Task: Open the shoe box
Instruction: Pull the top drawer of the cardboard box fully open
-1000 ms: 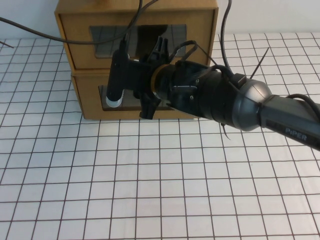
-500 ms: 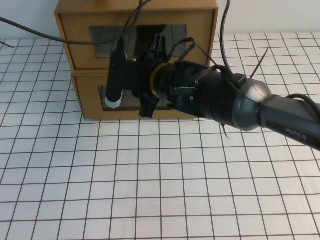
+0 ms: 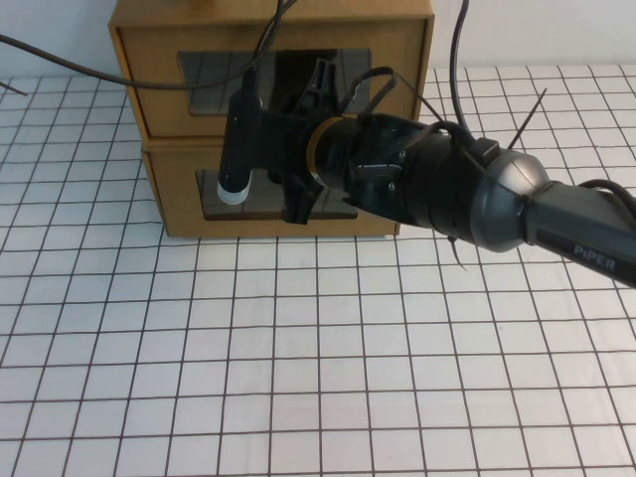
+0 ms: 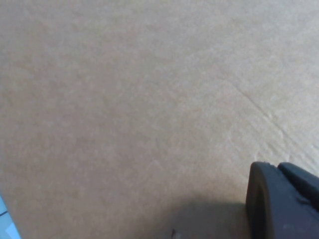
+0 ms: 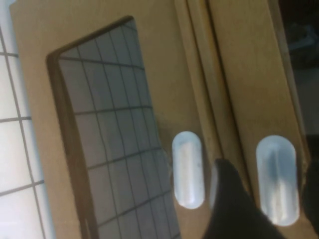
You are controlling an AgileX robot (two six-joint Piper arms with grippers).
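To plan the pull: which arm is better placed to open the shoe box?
Right, I think. The right gripper, open, is at the shoe box front, with a white pull tab between its fingers. The left gripper faces only plain cardboard.

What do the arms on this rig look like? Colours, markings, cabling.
The right arm has a glossy black and dark-grey shell, white PIPER lettering, and a brass ring behind the right gripper, at the shoe box front. It carries black cables, zip ties and a black, white-tipped wrist camera. Of the left gripper, only a matte black corner shows, close to cardboard.
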